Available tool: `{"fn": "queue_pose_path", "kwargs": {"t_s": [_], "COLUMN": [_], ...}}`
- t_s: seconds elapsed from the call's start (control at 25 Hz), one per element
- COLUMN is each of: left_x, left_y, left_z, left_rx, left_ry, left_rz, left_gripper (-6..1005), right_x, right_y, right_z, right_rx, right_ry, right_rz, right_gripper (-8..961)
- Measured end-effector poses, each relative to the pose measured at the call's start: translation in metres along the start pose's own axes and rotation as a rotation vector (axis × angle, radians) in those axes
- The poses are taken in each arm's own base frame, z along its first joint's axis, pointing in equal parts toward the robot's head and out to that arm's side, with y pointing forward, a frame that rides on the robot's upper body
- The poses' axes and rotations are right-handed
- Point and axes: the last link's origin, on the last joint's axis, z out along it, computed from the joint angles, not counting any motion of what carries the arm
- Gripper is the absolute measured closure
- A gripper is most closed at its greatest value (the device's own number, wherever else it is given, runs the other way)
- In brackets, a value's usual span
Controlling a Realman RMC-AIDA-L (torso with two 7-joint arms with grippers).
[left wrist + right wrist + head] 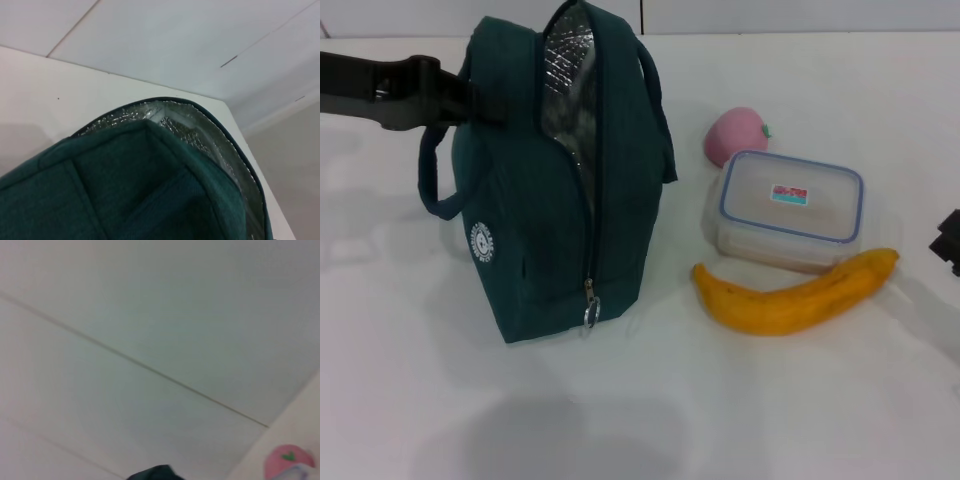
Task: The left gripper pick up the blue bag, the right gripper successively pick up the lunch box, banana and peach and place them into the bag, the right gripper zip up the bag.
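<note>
Left end effector (470,103) | clamped on blue bag (535,250) upper side | right end effector (948,240) state unclear

Bright, even overhead light washes the white worktop (800,400) nearly to glare. A soft grey shadow pools toward its near edge, below the blue bag (550,200), whose foil lining (200,135) glints. The right wrist view is hazy, the peach (287,462) blurred.
</note>
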Motion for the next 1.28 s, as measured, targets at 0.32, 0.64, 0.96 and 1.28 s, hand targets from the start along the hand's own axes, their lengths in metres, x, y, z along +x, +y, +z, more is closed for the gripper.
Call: {"fn": "queue_pose_path", "kwargs": {"t_s": [0.32,0.64,0.96,1.28], "left_x": [0.001,0.002,0.002,0.001], "left_y": [0.002,0.003,0.003,0.004], "left_z": [0.001,0.002,0.002,0.002], "left_rx": [-0.004,-0.005,-0.009,-0.016], "left_ry": [-0.001,-0.002,-0.006,-0.009], "left_rz": [0.007,0.017,0.020,0.020], "left_gripper": [956,960,960,960], "right_x": [-0.016,-0.013,-0.013,-0.011], "right_y": [-0.016,-0.026,-0.025,-0.024], "right_z": [0.019,0.047,0.074,0.080], "right_rx": [0.103,0.164,0.168,0.162], "right_ry": [0.030,0.091,0.131,0.141], "right_rz": [0.088,0.097,0.077,0.074], "right_gripper": [178,180,181,183]}}
